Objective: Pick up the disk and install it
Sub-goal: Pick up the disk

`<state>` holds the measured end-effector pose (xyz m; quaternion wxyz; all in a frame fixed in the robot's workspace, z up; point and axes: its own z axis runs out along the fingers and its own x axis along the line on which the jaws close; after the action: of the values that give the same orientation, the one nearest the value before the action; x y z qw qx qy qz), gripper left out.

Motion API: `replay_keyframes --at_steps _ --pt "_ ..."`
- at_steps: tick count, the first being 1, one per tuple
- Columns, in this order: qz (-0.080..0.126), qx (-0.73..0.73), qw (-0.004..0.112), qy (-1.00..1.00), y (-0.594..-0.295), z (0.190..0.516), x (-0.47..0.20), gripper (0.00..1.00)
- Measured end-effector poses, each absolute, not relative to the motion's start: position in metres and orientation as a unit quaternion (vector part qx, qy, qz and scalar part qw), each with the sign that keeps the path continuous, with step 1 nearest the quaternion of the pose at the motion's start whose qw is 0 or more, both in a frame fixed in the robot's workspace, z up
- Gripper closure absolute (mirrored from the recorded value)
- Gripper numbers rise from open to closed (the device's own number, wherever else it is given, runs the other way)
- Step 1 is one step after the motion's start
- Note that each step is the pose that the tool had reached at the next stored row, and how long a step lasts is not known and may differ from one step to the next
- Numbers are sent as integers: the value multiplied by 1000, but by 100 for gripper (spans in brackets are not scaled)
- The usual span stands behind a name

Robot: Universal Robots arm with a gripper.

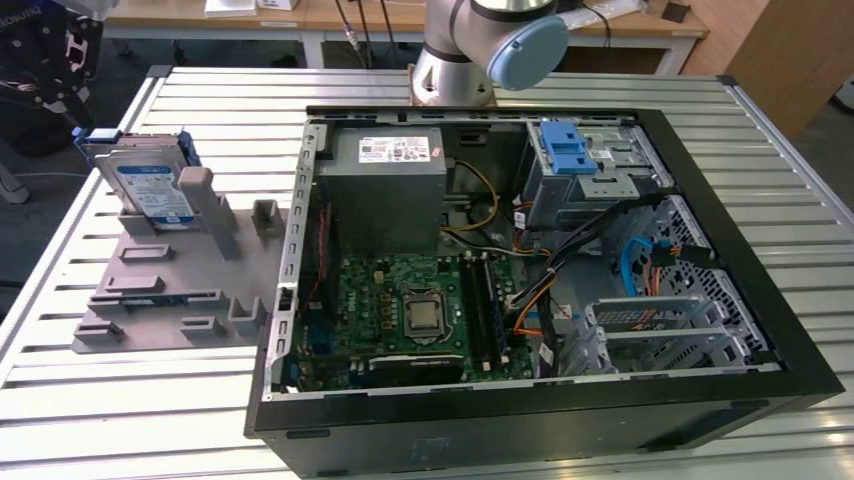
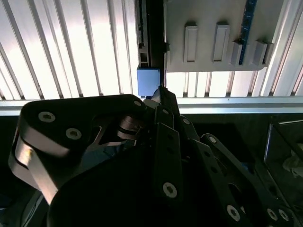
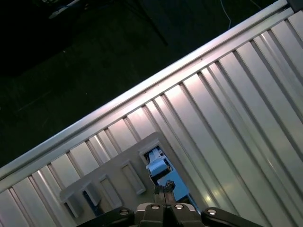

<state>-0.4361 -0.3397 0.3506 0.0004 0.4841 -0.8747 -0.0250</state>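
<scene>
**Closed gripper [image 3: 164,188] hovers over the docked disk; pick not yet made**

In the exterior view, the disk [image 1: 144,185] stands on edge in a grey holder [image 1: 147,300] on the slatted table [image 1: 200,420], towards the exterior view's left. It is well apart from the open computer case [image 1: 787,345]. Inside the case, the drive cage with a blue latch [image 1: 577,150] sits at the far corner, on the exterior view's right. The arm's base [image 1: 461,60] rises behind the case.

In the second wrist view, the gripper's two fingertips [image 2: 160,93] meet with no gap and nothing between them. Just beyond them is a blue block [image 2: 148,81], which I take to be the end of the disk's carrier rail, at the edge of the holder's slotted plate.

In the first wrist view, the camera looks down past the fingertips, again pressed together. They are just beside the disk's blue-and-white top edge, which sits in the holder near the table's rim. Whether they touch it cannot be told.

As I judge it, the work is at the approach to the pick. The disk is untouched in its holder and nothing has gone into the case. A grasp from here calls for the jaws to part wide enough to straddle the disk's thin body. They must line up with its flat faces and come down square, so that the disk lifts out without jamming in the slot.
</scene>
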Motion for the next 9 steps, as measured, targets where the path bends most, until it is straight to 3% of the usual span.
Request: replay_keyframes --at_steps 9 --pt "-25 520 1 -854 -340 350 -436 89"
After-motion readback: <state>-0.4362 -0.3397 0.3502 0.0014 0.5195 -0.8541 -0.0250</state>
